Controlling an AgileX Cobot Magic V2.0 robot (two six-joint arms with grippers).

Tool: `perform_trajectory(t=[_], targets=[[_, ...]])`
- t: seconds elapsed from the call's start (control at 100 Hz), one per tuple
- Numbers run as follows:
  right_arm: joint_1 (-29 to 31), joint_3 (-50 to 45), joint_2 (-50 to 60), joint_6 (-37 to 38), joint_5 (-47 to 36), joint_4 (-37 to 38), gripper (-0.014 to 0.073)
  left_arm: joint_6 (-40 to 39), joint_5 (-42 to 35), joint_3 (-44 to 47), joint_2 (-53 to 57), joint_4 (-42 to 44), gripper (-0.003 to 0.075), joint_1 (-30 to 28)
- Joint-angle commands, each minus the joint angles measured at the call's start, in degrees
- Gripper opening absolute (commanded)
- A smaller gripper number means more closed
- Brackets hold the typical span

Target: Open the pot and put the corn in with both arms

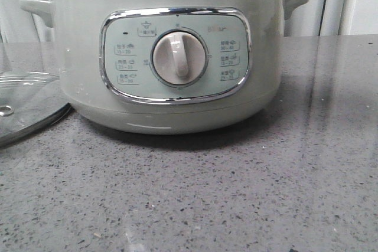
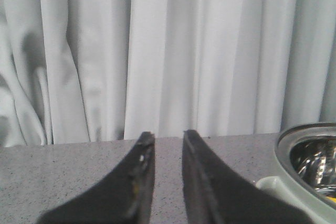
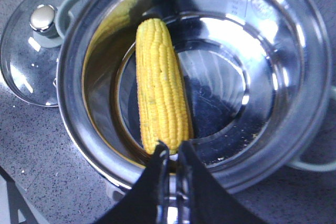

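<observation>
The pot (image 1: 77, 57) stands in the middle of the table with no lid on it; its dial knob faces the front camera. In the right wrist view the corn (image 3: 160, 87) lies on the steel floor of the pot (image 3: 310, 77), free of any gripper. My right gripper (image 3: 171, 148) hangs above the pot's rim near the corn's end, its jaws nearly together and empty. My left gripper (image 2: 168, 135) is open and empty, level above the table beside the pot (image 2: 304, 156), facing the curtain. Neither gripper shows in the front view.
The clear glass lid (image 1: 23, 104) lies flat on the table to the left of the pot; it also shows in the right wrist view (image 3: 31, 61) with its metal knob up. A white curtain (image 2: 184, 51) hangs behind the table.
</observation>
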State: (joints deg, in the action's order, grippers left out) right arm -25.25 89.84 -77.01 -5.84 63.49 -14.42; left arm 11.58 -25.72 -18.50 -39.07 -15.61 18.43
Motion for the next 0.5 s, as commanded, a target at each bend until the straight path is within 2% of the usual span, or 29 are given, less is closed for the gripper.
perform_trajectory(t=[0.0,0.24,0.36,0.49], targets=[[0.03,1.36,4.37,-0.88,-3.07,2.25,-0.0064,-0.07,0.88,-1.78,5.02,0.21,-0.0020,0.04],[0.03,-9.16,15.70,-2.96,-15.87,5.18,-0.0064,-0.07,15.29,-1.78,19.56,0.22,-0.0020,0.04],[0.03,-20.04,23.66,-2.96,-24.77,6.16,-0.0064,-0.07,24.26,-1.78,26.28,0.22,-0.0020,0.04],[0.03,-33.05,33.73,-2.96,-34.54,11.27,-0.0064,-0.07,31.14,-1.78,32.48,0.22,-0.0020,0.04]])
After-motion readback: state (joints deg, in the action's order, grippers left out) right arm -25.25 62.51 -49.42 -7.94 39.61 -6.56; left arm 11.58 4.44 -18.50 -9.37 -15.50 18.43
